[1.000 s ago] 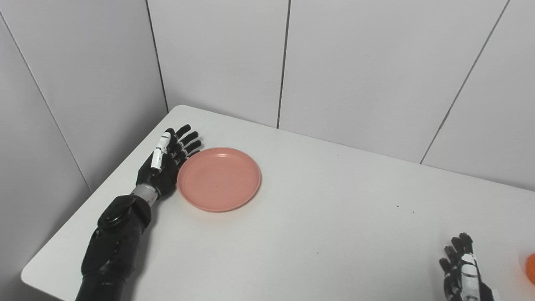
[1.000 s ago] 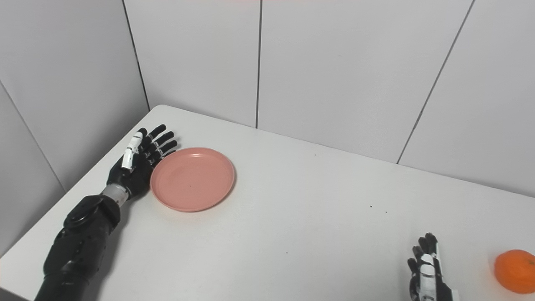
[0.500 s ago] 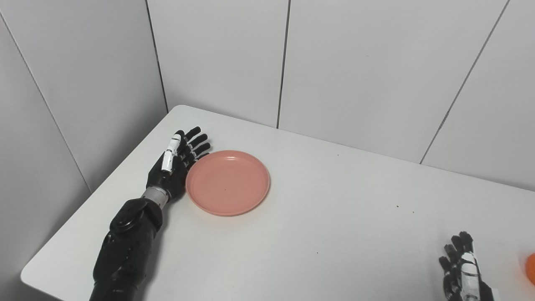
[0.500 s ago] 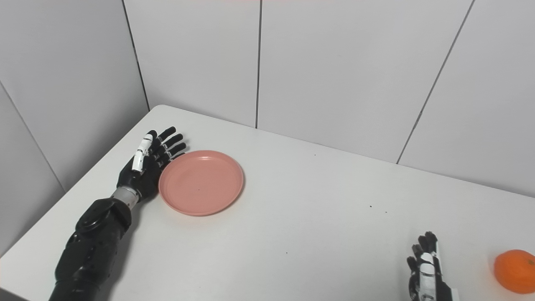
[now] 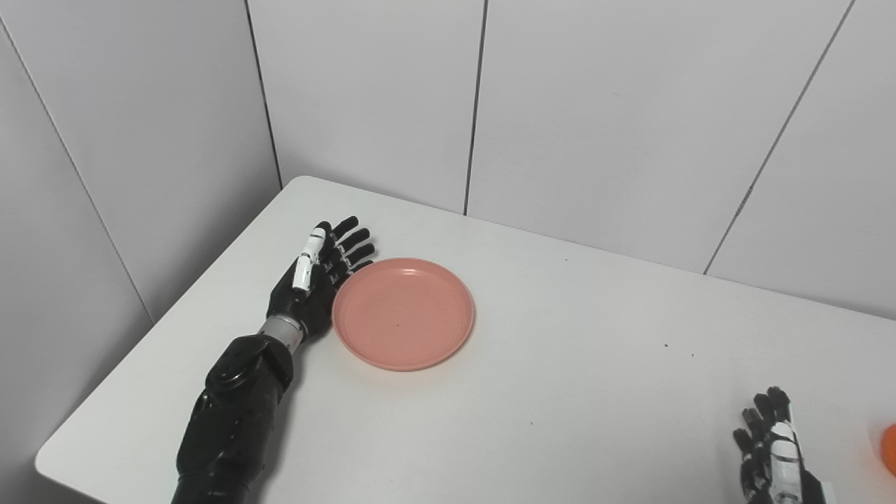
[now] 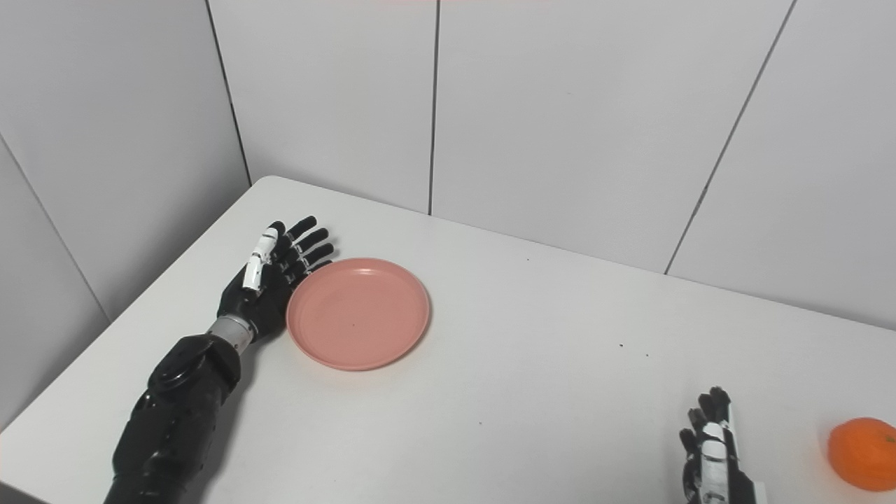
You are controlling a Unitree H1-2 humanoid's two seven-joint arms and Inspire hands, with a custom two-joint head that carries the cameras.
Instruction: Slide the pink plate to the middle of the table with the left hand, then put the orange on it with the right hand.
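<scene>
The left hand (image 5: 315, 280), fingers spread and holding nothing, touches the pink plate (image 5: 404, 313) near the table's (image 5: 560, 392) far-left corner; the right hand (image 6: 714, 458), also spread and holding nothing, rests near the orange (image 6: 862, 453).

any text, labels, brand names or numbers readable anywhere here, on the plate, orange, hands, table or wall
None: no readable text, label, brand or number in either view.
pink plate: plain, no print.
orange: no sticker visible.
left hand and right hand: black and white parts, no markings legible.
table and wall panels: blank.

Bright, even, diffuse light, perhaps from overhead; soft faint shadows on the counter (image 5: 560, 392); sharp focus; no glare or visible distortion.
</scene>
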